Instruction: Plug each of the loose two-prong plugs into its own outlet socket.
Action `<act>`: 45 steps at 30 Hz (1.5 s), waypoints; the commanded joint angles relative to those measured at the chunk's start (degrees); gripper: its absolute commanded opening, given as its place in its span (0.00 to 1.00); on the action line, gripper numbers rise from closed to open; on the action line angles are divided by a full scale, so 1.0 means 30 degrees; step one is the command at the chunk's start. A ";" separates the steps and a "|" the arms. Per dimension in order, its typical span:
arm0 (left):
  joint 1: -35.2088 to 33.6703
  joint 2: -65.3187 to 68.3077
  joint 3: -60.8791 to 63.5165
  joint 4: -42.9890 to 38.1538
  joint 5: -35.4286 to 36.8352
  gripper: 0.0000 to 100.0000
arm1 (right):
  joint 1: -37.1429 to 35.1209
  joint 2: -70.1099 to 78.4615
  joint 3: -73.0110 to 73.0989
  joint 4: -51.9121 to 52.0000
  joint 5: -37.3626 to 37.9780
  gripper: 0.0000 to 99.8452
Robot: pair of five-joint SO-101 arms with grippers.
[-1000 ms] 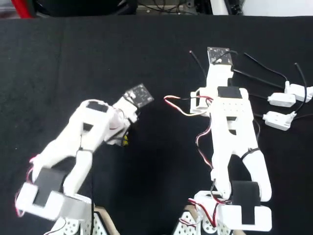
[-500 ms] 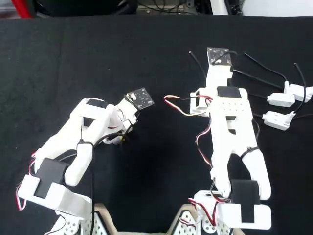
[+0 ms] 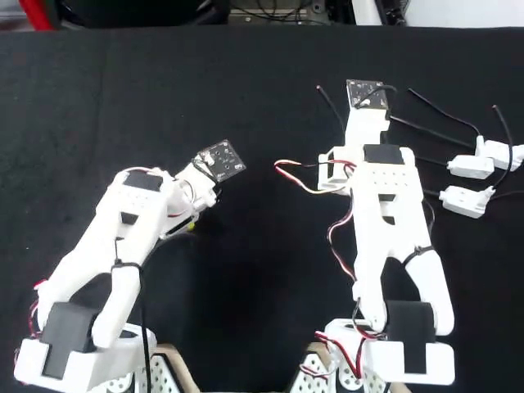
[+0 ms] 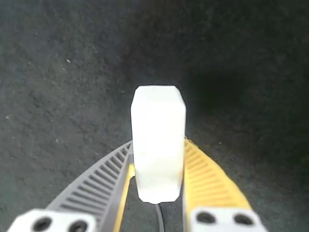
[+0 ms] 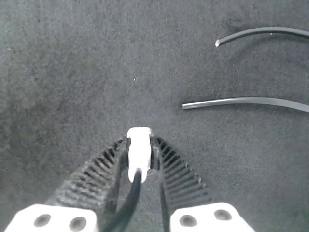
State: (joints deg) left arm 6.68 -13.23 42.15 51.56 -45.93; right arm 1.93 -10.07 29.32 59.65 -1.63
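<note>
My left gripper (image 4: 157,145) is shut on a white boxy connector (image 4: 158,140) that stands up between its grey and yellow fingers. A thin cable leaves the connector's lower end, and I cannot tell whether it is a socket or a plug. The left arm (image 3: 139,217) sits at the table's left middle. My right gripper (image 5: 140,142) is shut on a small white plug (image 5: 139,150) with a black cable, just above the black cloth. The right arm (image 3: 381,188) stretches toward the far side. Three white outlet pieces (image 3: 471,166), (image 3: 499,151), (image 3: 465,201) lie to its right.
Black cloth (image 3: 262,270) covers the whole table. Loose black cables (image 5: 246,101) (image 5: 260,33) lie ahead of the right gripper, and more cables (image 3: 446,123) run to the white pieces at the right. Red and white servo wires (image 3: 299,176) hang beside the right arm.
The left arm has swung leftward and risen a little, carrying its white connector. The right arm and the pieces at the right have stayed put.
</note>
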 commanded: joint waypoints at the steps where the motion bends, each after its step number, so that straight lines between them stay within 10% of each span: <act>1: 0.0864 -0.0908 0.0571 0.0264 0.0088 0.13 | 0.0117 -0.0073 -0.1333 -0.0059 -0.0059 0.01; 45: -0.1040 -0.0879 -0.0132 0.0176 0.1348 0.25 | -0.1026 -0.0073 0.1538 -0.4190 -0.0821 0.01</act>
State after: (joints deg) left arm 5.10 -14.20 45.05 52.26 -44.09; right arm -0.53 -10.07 34.24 48.22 -3.74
